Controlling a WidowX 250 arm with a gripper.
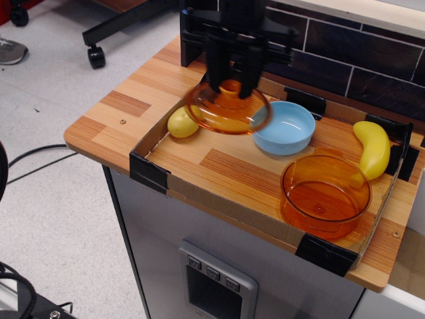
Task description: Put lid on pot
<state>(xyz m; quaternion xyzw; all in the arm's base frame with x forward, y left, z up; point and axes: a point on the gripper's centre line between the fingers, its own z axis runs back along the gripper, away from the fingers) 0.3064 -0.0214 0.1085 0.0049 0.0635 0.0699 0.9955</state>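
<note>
My gripper [230, 85] is shut on the ring knob of the orange lid [227, 110] and holds it in the air, well above the tray's left part, over the spot between the yellow lemon and the blue bowl. The lid hangs roughly level and looks a little blurred. The orange pot [325, 193] stands open and empty at the tray's front right, well to the right of and below the lid.
A light blue bowl [287, 127] sits at the tray's back middle. A yellow lemon [180, 123] lies at the back left, a banana [373, 149] at the right. A low cardboard wall [226, 207] with black corner tape rims the tray. Dark brick wall behind.
</note>
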